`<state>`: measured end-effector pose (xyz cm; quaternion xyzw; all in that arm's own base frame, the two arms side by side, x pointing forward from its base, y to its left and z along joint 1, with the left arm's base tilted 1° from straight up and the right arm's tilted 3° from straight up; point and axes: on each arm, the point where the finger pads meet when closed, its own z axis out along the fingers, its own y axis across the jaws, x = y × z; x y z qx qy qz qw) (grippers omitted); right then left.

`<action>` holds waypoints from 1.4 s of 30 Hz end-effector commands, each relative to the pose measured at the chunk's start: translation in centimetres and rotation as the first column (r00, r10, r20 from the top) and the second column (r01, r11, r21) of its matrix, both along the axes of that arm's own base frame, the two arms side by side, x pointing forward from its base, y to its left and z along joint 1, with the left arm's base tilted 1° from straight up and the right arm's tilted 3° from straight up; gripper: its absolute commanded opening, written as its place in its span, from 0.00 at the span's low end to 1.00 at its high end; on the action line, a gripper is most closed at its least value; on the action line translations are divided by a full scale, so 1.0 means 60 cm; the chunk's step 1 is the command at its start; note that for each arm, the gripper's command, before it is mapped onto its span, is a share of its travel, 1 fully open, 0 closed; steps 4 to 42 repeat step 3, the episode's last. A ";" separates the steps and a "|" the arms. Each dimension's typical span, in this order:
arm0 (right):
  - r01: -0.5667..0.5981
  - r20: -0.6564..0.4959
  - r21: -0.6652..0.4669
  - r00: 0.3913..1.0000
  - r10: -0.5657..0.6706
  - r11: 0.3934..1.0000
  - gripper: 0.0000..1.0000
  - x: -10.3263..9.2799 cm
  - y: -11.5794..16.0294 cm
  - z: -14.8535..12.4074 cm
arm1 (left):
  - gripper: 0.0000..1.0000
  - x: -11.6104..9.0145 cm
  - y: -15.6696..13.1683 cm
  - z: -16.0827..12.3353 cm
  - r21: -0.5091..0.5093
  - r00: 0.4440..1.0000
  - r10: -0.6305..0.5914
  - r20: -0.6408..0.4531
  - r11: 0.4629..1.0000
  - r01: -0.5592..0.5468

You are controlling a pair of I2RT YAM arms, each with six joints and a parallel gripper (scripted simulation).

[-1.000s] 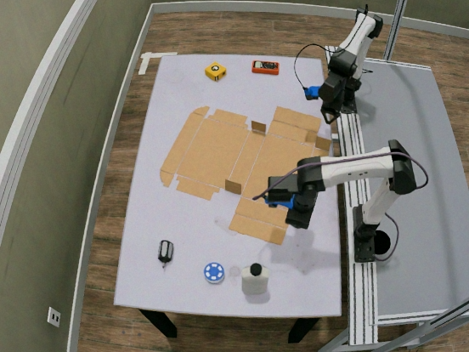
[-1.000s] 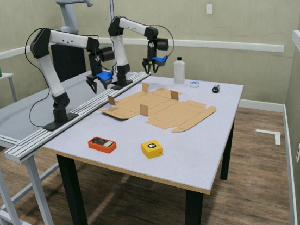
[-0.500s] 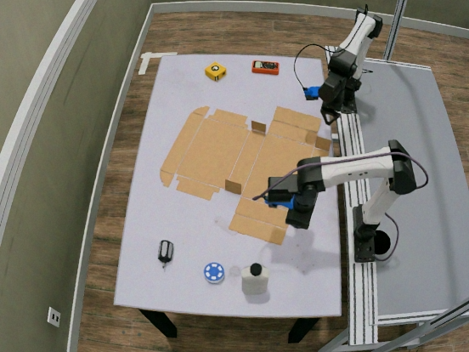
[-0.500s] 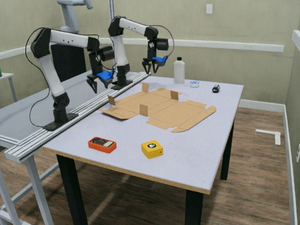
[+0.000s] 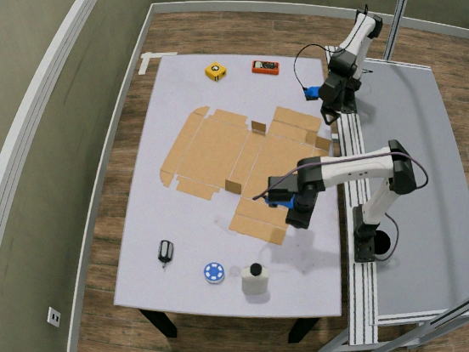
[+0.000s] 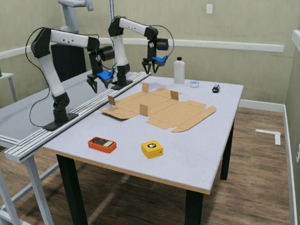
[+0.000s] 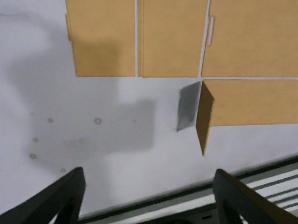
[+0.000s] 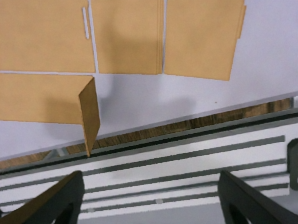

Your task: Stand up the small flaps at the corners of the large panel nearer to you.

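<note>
Both grippers are seen open with nothing between the fingers: the left gripper (image 5: pixel 299 218) (image 6: pixel 151 73) (image 7: pixel 149 176) is held above the near-left part of the box, and the right gripper (image 5: pixel 330 116) (image 6: pixel 101 88) (image 8: pixel 151 179) above the near-right edge. Below them the paper box (image 5: pixel 214 149) (image 6: pixel 176 114) is laid unfolded, its base panel (image 5: pixel 274 162) (image 6: pixel 136 103) on the near side. All four flaps are seen raised: near-left (image 6: pixel 145 87) (image 7: pixel 204 117), near-right (image 5: pixel 323 143) (image 6: pixel 111 100) (image 8: pixel 90 115), far-left (image 5: pixel 233 186) (image 6: pixel 174 95) and far-right (image 5: pixel 258 127) (image 6: pixel 143 110).

The goal can be judged met, so harm would most likely be done by further contact. If a gripper were lowered or swept across, a near flap could be knocked flat or bent past upright. By springback in the crease, a flap could also be let sag. If the box were dragged, other panels might be lifted; the right side panel is already seen slightly raised at its outer edge.

The counter (image 5: pixel 297 281) (image 6: pixel 130 138) is pale lilac, faintly marked. On its right are placed an orange-cased meter (image 5: pixel 265 67) (image 6: pixel 102 144) and a yellow block (image 5: pixel 215 71) (image 6: pixel 152 149); on its left, a white bottle (image 5: pixel 255 282) (image 6: pixel 179 72). The room is enclosed by olive walls and floored in brown wood.

No visible change from a second ago, no shift plain to see
</note>
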<state>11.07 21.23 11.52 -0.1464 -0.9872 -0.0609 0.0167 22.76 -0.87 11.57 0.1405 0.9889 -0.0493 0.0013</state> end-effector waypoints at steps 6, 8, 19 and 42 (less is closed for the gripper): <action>0.006 0.028 0.042 1.000 -0.007 0.999 0.76 0.012 0.018 0.018 | 0.76 0.003 -0.003 0.007 -0.003 1.000 -0.010 0.018 1.000 0.010; 0.006 0.028 0.042 1.000 -0.007 0.999 0.76 0.012 0.018 0.018 | 0.76 0.003 -0.003 0.007 -0.003 1.000 -0.010 0.018 1.000 0.010; 0.006 0.028 0.042 1.000 -0.007 0.999 0.76 0.012 0.018 0.018 | 0.76 0.003 -0.003 0.007 -0.003 1.000 -0.010 0.018 1.000 0.010; 0.006 0.028 0.042 1.000 -0.007 0.999 0.76 0.012 0.018 0.018 | 0.76 0.003 -0.003 0.007 -0.003 1.000 -0.010 0.018 1.000 0.010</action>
